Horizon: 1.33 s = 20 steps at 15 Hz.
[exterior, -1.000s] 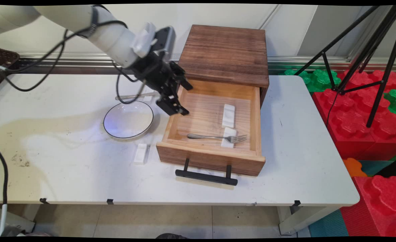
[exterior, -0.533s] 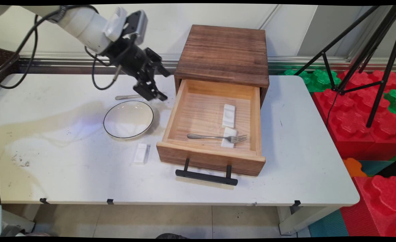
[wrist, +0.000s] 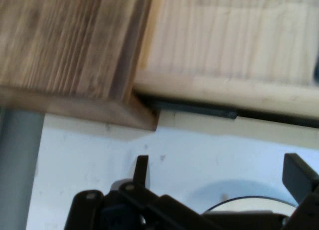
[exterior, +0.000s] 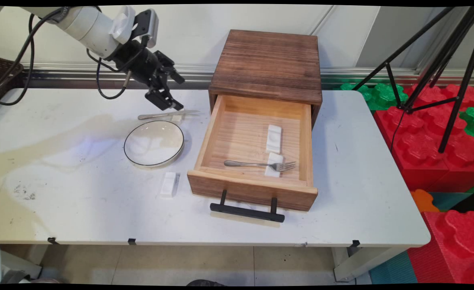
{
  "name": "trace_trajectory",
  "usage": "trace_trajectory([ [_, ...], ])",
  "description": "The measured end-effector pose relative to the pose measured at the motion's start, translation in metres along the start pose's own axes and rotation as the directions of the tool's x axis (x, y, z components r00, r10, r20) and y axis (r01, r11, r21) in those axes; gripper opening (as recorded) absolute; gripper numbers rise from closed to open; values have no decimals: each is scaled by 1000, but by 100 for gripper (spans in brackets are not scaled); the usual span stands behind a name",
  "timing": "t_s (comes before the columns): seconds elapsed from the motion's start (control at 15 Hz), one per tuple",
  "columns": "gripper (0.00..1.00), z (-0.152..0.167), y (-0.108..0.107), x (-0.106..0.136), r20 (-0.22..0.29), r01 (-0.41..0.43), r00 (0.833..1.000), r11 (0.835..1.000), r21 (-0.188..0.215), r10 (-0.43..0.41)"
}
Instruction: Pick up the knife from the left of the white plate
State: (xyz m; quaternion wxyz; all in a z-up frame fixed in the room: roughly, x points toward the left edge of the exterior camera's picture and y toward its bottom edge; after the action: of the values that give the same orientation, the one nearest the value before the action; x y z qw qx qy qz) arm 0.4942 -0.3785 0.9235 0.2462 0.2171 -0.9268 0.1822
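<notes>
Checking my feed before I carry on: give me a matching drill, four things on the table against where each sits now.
Things:
1. fork
2. bowl
3. knife
4. hand

Places:
A. on the table left of the drawer
B. in the air above the knife
C. inside the open drawer
D. on the table behind the bowl

Pairs: 1-C, 2-A, 3-D, 4-B

Fork (exterior: 260,164) lies in the open wooden drawer (exterior: 253,189); bowl (exterior: 153,143) beside it.
</notes>
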Motion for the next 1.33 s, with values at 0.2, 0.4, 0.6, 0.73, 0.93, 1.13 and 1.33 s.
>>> trace_trajectory([
  [0.2, 100, 10, -16, -20, 37, 22, 999, 999, 30, -24],
  [0.4, 100, 21, -33, -38, 79, 36, 996, 997, 61, -41],
  [0.6, 100, 28, -44, -53, 113, 41, 992, 996, 78, -49],
  [0.73, 100, 36, -52, -65, 139, 40, 989, 996, 80, -51],
  [0.93, 100, 49, -60, -78, 176, 29, 984, 997, 72, -42],
  [1.13, 100, 57, -67, -87, 203, 16, 979, 998, 66, -29],
  [1.33, 100, 63, -74, -97, 233, 10, 972, 998, 63, -24],
])
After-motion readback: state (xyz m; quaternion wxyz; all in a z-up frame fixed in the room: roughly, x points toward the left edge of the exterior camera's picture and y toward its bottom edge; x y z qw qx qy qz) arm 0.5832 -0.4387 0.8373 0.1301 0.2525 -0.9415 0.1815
